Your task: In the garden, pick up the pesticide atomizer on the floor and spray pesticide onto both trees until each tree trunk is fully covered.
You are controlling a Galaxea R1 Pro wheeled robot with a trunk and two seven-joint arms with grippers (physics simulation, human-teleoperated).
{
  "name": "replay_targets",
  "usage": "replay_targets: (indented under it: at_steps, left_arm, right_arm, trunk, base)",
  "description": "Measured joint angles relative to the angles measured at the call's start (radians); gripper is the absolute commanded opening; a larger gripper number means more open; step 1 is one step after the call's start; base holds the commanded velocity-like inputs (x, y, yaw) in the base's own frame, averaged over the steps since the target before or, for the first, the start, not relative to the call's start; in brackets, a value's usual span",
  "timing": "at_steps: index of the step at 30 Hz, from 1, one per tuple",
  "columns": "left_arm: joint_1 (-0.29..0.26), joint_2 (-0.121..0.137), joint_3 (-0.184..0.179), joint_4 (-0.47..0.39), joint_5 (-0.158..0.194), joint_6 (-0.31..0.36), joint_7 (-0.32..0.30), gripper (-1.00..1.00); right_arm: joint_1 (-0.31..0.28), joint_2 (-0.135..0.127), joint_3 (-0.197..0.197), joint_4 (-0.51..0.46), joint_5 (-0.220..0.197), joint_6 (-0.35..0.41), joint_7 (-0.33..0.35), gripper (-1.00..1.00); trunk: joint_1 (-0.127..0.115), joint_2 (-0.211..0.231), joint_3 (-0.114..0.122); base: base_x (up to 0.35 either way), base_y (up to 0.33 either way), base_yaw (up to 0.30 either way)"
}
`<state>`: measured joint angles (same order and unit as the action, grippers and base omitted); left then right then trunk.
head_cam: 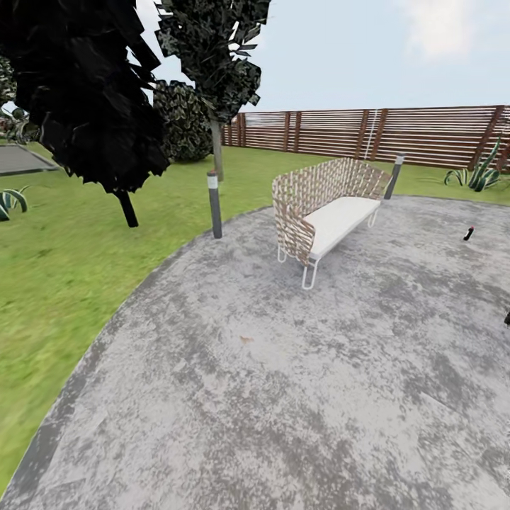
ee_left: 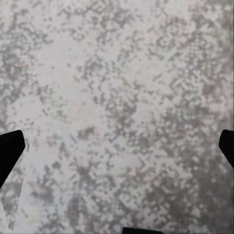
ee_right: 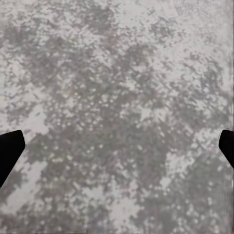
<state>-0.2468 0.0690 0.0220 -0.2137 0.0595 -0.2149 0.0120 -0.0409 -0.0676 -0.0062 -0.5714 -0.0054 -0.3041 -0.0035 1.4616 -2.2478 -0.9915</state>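
Both the left pincer [ee_left: 117, 146] and the right pincer [ee_right: 117, 146] are spread wide above mottled grey paving [head_cam: 283, 397]; a wicker bench [head_cam: 322, 205] stands near the lawn [head_cam: 64, 255].

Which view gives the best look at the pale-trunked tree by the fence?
The head view: the tree stands on the lawn before the fence, slim pale trunk under a dark crown. Both wrist views look down at mottled grey paving, with each gripper's dark fingertips spread at the edges.
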Motion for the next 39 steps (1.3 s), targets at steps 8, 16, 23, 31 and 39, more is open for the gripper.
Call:
replay_targets:
  at_steps: [8, 16, 23, 31, 39]
  left_arm:
    - [0.000, 0.000, 0.000, 0.000, 0.000, 0.000, 0.000, 1.00]
    - [0.000, 0.000, 0.000, 0.000, 0.000, 0.000, 0.000, 1.00]
    - [0.000, 0.000, 0.000, 0.000, 0.000, 0.000, 0.000, 1.00]
    - [0.000, 0.000, 0.000, 0.000, 0.000, 0.000, 0.000, 1.00]
    - [0.000, 0.001, 0.000, 0.000, 0.000, 0.000, 0.000, 1.00]
  right_arm:
    - [0.000, -0.003, -0.001, -0.001, 0.000, 0.000, 0.003, 1.00]
    - [0.000, -0.005, -0.003, -0.004, -0.002, 0.001, 0.005, 1.00]
    - [0.000, -0.002, -0.076, -0.001, -0.020, 0.001, 0.006, 1.00]
    - [0.000, -0.001, -0.087, 0.001, -0.021, 0.001, 0.006, 1.00]
    - [0.000, 0.000, -0.086, 0.003, -0.021, 0.001, 0.006, 1.00]
  trunk:
    - [0.000, 0.000, 0.000]
    - [0.000, 0.000, 0.000]
    - [0.000, 0.000, 0.000]
    - [0.000, 0.000, 0.000]
    - [0.000, 0.000, 0.000]
  base:
    - [0.338, 0.000, -0.300]
    - [0.338, 0.000, -0.300]
    - [0.338, 0.000, -0.300]
    - [0.338, 0.000, -0.300]
    - [0.338, 0.000, -0.300]
